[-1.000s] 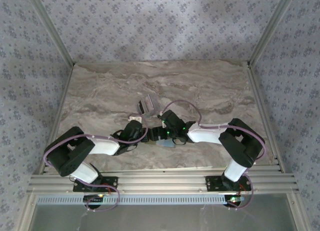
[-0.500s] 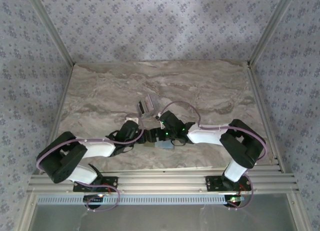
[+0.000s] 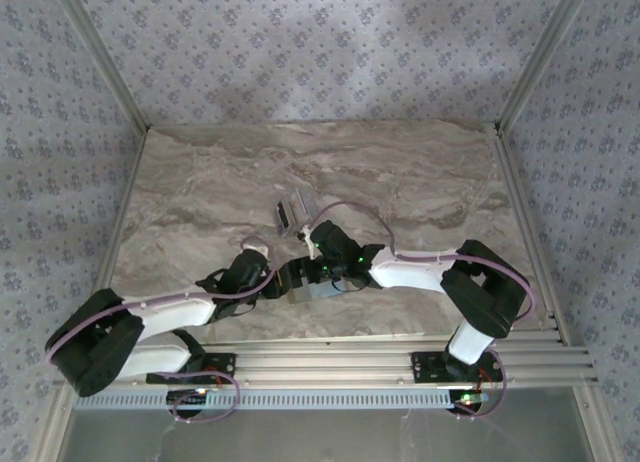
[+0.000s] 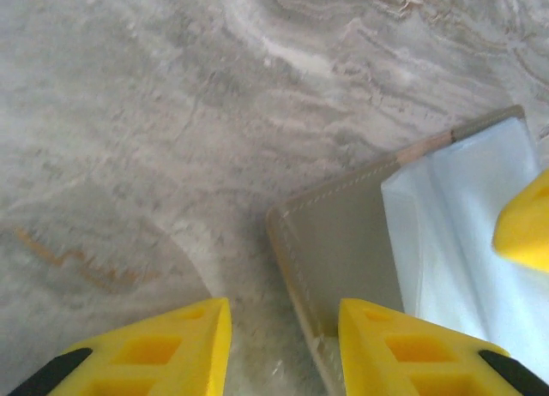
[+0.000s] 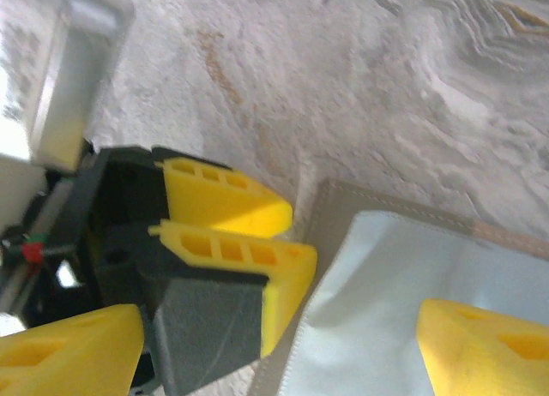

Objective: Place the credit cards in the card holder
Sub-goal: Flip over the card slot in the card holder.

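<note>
The card holder (image 3: pixel 322 291) lies flat near the table's front centre, grey-tan with a pale lining showing (image 4: pixel 467 233). In the left wrist view its stitched corner (image 4: pixel 339 250) reaches between the fingers of my left gripper (image 4: pixel 283 353). That gripper is open, and the holder's edge lies just beside the right finger. My right gripper (image 5: pixel 279 353) stands wide open over the holder (image 5: pixel 403 319), facing the left gripper (image 5: pixel 257 242). One of its fingertips (image 4: pixel 525 225) rests over the pale lining. The credit cards (image 3: pixel 293 210) sit in a small cluster farther back, apart from both grippers.
Both arms meet at the front centre, my left gripper (image 3: pixel 288 280) and right gripper (image 3: pixel 322 272) nearly touching. Metal rails (image 3: pixel 320 362) run along the near edge. Patterned walls enclose the marble table (image 3: pixel 430 182) on three sides.
The left arm has stretched out low and its gripper has moved slightly left while its jaws opened wider. The right gripper and holder have shifted slightly left.
</note>
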Controlling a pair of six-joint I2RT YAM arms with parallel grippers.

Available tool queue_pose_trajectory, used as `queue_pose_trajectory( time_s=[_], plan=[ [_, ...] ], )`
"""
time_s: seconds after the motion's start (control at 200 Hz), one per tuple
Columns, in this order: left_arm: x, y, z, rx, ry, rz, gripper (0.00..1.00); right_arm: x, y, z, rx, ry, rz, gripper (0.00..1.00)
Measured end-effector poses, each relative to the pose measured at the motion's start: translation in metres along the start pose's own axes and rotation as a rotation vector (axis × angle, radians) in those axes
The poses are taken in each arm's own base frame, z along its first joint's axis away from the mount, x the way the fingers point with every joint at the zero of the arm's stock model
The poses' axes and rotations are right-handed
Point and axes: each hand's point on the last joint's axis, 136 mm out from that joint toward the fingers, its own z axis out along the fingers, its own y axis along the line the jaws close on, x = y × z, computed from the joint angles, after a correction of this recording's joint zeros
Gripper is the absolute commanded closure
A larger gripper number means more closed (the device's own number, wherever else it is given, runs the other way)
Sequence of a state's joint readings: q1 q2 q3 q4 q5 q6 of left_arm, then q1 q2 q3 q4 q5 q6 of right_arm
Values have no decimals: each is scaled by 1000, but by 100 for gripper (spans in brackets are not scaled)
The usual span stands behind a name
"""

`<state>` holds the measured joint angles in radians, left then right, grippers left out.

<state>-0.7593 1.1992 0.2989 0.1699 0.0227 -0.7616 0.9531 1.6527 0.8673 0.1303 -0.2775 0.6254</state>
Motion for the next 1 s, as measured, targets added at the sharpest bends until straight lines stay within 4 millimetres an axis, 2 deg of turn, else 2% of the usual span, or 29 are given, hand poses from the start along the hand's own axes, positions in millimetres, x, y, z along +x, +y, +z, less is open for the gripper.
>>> queue_pose_trajectory(
  time_s=[0.265, 0.425, 0.545, 0.73, 0.899, 0.999],
  plan=[
    [11, 16, -26, -42, 1, -18, 54, -5, 6, 0, -10, -22, -17, 15],
    [9, 16, -38, -33, -14, -18, 55, -4, 5, -2, 17, -26, -38, 15],
    [11, 13, -41, -25, -3, -15, 56, -10, 10, -13, 22, -55, -58, 16],
    [7, -7, -40, -3, 28, 17, 59, -21, 6, -35, 36, -103, -64, 21],
    [0, -36, -31, 18, 60, 67, 63, -35, -22, -57, 121, -149, -37, 31],
    [-2, -46, -22, 20, 73, 85, 64, -46, -41, -67, 178, -165, -17, 40]
  ],
)
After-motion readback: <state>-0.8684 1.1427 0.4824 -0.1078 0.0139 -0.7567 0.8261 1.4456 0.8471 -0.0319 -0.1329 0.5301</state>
